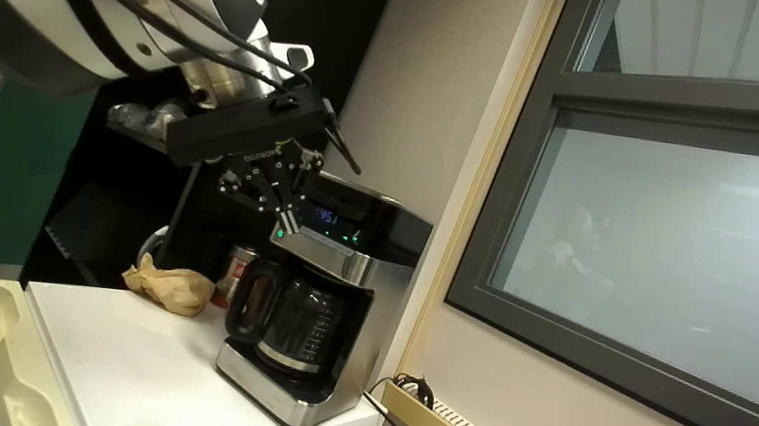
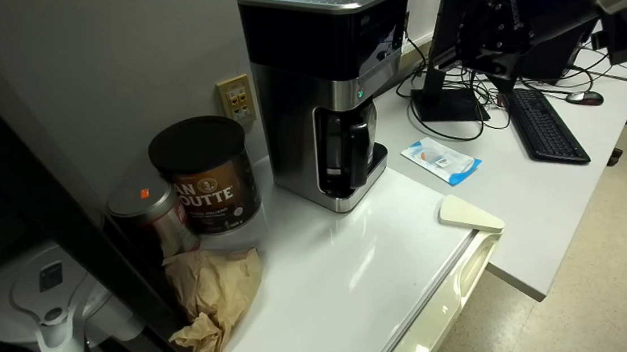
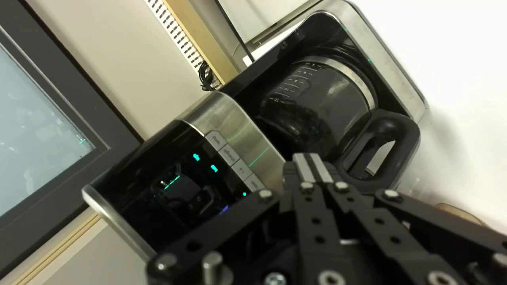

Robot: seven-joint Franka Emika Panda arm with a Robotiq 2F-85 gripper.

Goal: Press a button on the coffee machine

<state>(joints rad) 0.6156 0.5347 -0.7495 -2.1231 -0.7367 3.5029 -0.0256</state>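
Observation:
The coffee machine, black and silver, stands on a white cabinet top in both exterior views and fills much of the wrist view. Its dark panel is lit with a clock and green marks. A row of grey buttons runs below the panel. A green-lit power mark sits at the front corner. The glass carafe is in place. My gripper is shut and empty, and also shows in the wrist view. In an exterior view the fingertips hang apart from the machine's front.
A crumpled paper bag, a coffee tin and a smaller can stand beside the machine. A dark shelf post rises nearby. A desk with a keyboard, a monitor and cables lies beyond. A wall and window frame the machine's back.

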